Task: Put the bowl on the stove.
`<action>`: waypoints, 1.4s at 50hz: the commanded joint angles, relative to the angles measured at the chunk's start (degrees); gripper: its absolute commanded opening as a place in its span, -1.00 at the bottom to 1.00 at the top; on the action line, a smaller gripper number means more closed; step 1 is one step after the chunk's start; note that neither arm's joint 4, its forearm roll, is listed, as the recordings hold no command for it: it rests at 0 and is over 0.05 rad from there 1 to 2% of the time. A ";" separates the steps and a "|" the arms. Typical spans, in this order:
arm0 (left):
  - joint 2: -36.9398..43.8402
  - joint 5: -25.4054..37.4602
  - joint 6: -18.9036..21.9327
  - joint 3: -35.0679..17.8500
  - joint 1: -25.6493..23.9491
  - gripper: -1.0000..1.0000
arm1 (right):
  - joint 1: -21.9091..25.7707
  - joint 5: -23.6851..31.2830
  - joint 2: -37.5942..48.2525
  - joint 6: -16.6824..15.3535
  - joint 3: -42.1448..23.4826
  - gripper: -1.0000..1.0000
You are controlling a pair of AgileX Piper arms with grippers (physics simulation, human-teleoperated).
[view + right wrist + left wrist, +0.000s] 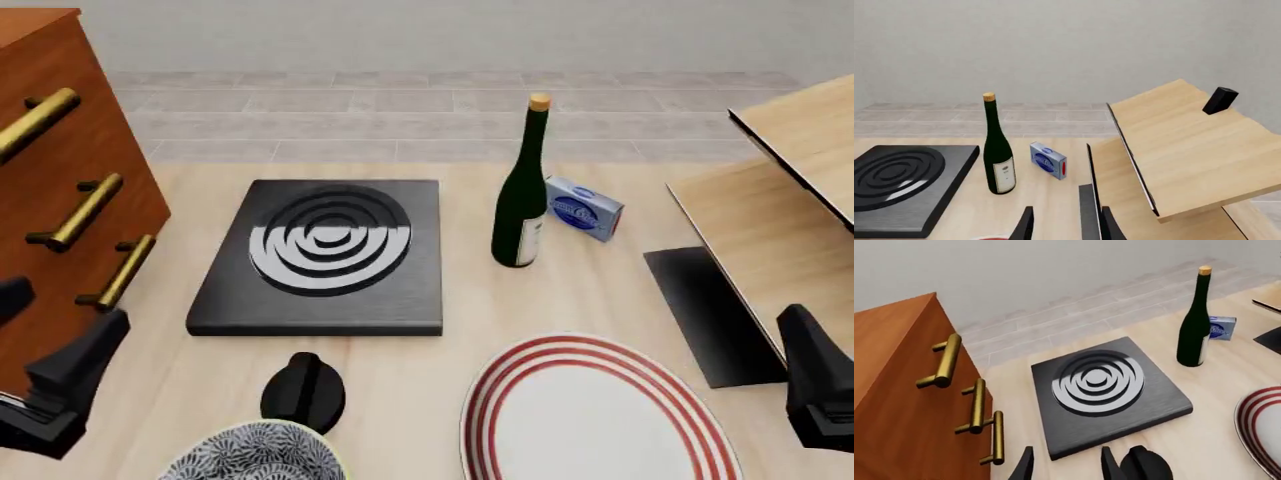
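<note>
two arms sit low at the near edge of a pale wood-grain table (587, 290): left gripper (60, 385) at 8 o'clock, right gripper (814, 385) at 4 o'clock, each with its fingers parted and nothing between them. bowl (254, 452) at 6 o'clock, cut by the frame's bottom edge, standing on the table just in front of a small black knob (303, 388). stove (324, 255) lies flat toward 11 o'clock, apart from the bowl, nothing on it. red-ringed plate (594, 415) at 5 o'clock. green bottle (521, 190) upright near centre, blue box (583, 208) just beside it. orange cabinet (60, 170) with brass handles at 9 o'clock; light wooden shelf unit (787, 210) at 3 o'clock. beyond the table: grey tiled floor (400, 110), plain pale wall (1054, 45).
</note>
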 commanded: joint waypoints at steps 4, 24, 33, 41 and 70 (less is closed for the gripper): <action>3.63 8.30 1.61 -3.57 -1.37 1.00 | -0.01 0.00 0.00 -0.01 0.00 1.00; 5.94 19.62 -3.34 -9.84 -6.03 1.00 | 0.00 0.00 0.00 0.00 0.00 1.00; 7.09 24.77 -6.43 -13.93 -7.70 1.00 | 0.00 0.00 0.02 0.02 0.00 1.00; 6.19 29.97 -9.33 -15.73 -11.17 1.00 | 0.00 0.00 0.01 0.00 0.00 1.00; 6.09 40.01 -10.03 -16.88 -19.63 1.00 | -0.01 0.00 -0.01 0.00 0.00 1.00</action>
